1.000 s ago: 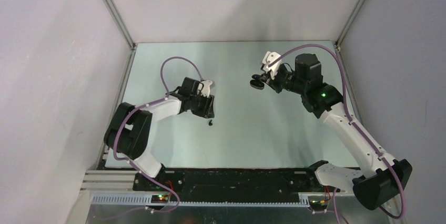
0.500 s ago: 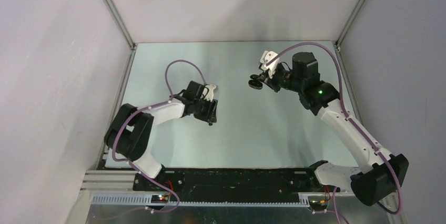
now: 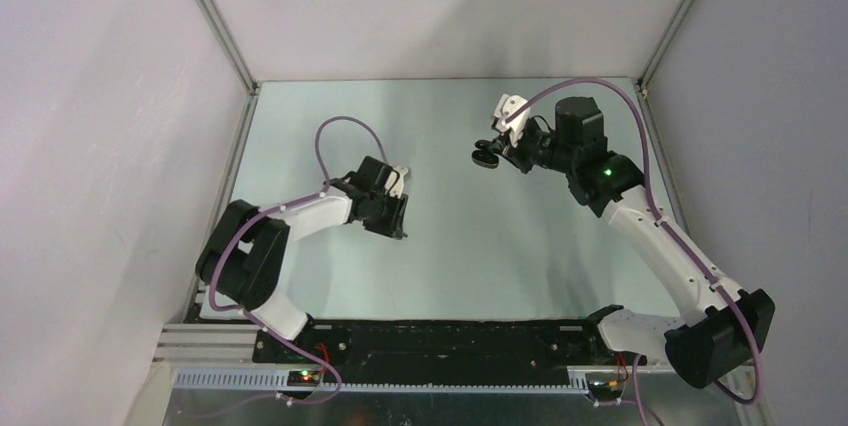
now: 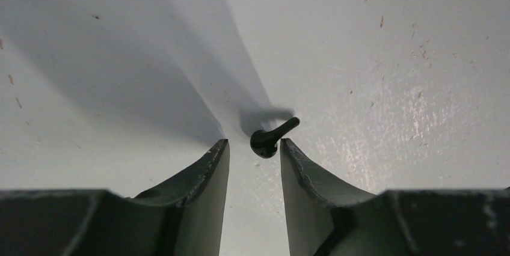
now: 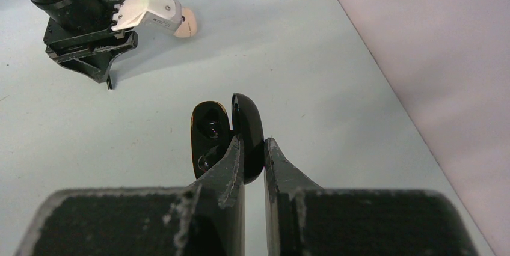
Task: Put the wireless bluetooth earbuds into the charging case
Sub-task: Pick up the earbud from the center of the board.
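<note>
A glossy black earbud lies on the table just at the tips of my left gripper, close against the right finger. That gripper is open and points down at the table; from above, the left gripper covers the bud. My right gripper is shut on one half of the black charging case, which hangs open above the table with its hollows showing. In the overhead view the charging case sits at the tip of the right gripper, at the back right.
A cream rounded part sits on the left wrist. Grey walls close the table on the left, back and right. Purple cables loop over both arms.
My left gripper has moved toward the near edge and down over the black earbud, and its jaws have narrowed a little. The right arm with the case has barely shifted.
</note>
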Controlling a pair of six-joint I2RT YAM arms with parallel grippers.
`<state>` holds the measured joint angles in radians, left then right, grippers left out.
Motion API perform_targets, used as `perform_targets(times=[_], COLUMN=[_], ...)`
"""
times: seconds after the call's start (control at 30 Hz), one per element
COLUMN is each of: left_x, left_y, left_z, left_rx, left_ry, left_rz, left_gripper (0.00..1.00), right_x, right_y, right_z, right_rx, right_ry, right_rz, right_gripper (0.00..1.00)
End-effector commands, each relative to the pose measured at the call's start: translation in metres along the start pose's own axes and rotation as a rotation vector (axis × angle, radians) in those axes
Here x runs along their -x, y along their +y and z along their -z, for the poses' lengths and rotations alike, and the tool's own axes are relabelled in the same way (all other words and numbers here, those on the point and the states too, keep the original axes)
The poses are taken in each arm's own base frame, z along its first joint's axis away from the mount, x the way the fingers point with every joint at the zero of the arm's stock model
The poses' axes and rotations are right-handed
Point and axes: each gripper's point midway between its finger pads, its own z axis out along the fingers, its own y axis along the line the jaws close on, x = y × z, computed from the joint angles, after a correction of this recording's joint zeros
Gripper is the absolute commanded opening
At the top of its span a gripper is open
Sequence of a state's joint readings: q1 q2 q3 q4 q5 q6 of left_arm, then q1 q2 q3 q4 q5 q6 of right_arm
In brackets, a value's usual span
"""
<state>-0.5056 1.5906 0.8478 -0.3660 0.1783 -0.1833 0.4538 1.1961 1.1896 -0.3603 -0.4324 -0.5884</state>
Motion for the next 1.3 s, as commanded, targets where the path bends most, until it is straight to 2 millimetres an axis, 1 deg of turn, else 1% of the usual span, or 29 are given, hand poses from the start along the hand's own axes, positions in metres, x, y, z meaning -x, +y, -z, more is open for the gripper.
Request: perform_targets(times=[0.0,0.17,0.23,0.33,0.5,0.63,0.67,0.7,0.73,0.8,0.9,0.97,1.03,1.13,1.17,1.2,1.23,1.27], left_x=[-0.010,-0.011,-0.011,-0.011,-0.011,-0.008,-0.006,-0.003,0.000,0.011,0.022,0.031,0.041,0.061,0.067,0.073,0.081,0.084], left_y=[-0.007,-0.015,-0.016,-0.015,-0.012,-0.013,-0.013,-0.014,-0.014,-0.015,-0.016,-0.014,-0.012,-0.012,-0.011,-0.011,-0.011,-0.012], left_z=[-0.001,-0.002,-0.004,-0.007,-0.008,-0.008,-0.007,-0.005,-0.004,0.006,0.018,0.031,0.046,0.076,0.084,0.094,0.103,0.112], left_rx=[-0.011,-0.024,-0.028,-0.025,-0.006,-0.010,-0.012,-0.014,-0.012,-0.008,-0.005,0.006,0.025,0.050,0.066,0.074,0.087,0.093], left_ry=[0.062,0.077,0.087,0.101,0.111,0.114,0.108,0.098,0.087,0.043,-0.011,-0.062,-0.120,-0.230,-0.257,-0.293,-0.320,-0.337], left_rz=[-0.031,-0.065,-0.066,-0.067,-0.069,-0.082,-0.085,-0.095,-0.100,-0.118,-0.157,-0.189,-0.222,-0.313,-0.335,-0.357,-0.365,-0.382], left_gripper=[0.41,0.40,0.37,0.32,0.28,0.17,0.12,0.10,0.03,0.00,0.00,0.00,0.00,0.00,0.00,0.00,0.00,0.00], right_x=[0.029,0.027,0.027,0.027,0.026,0.025,0.025,0.025,0.024,0.021,0.016,0.013,0.010,0.005,0.005,0.002,0.004,0.000], right_y=[-0.016,-0.016,-0.017,-0.017,-0.018,-0.018,-0.018,-0.018,-0.018,-0.017,-0.014,-0.011,-0.008,-0.001,0.005,0.004,0.007,0.005], right_z=[0.004,0.003,0.003,0.002,0.002,0.003,0.003,0.003,0.003,0.003,0.003,0.001,-0.002,-0.011,-0.016,-0.019,-0.025,-0.029], right_rx=[-0.034,-0.028,-0.030,-0.032,-0.036,-0.036,-0.036,-0.037,-0.036,-0.031,-0.014,-0.003,0.004,0.019,0.033,0.021,0.021,0.000], right_ry=[-0.080,-0.076,-0.077,-0.078,-0.076,-0.073,-0.072,-0.072,-0.068,-0.058,-0.046,-0.035,-0.021,0.004,0.007,0.021,0.016,0.032], right_rz=[0.046,0.037,0.036,0.035,0.037,0.032,0.033,0.032,0.030,0.022,0.002,-0.021,-0.031,-0.014,0.004,0.010,0.024,0.030], right_gripper=[0.00,0.00,0.00,0.00,0.00,0.00,0.00,0.00,0.00,0.00,0.00,0.00,0.00,0.00,0.00,0.00,0.00,0.00])
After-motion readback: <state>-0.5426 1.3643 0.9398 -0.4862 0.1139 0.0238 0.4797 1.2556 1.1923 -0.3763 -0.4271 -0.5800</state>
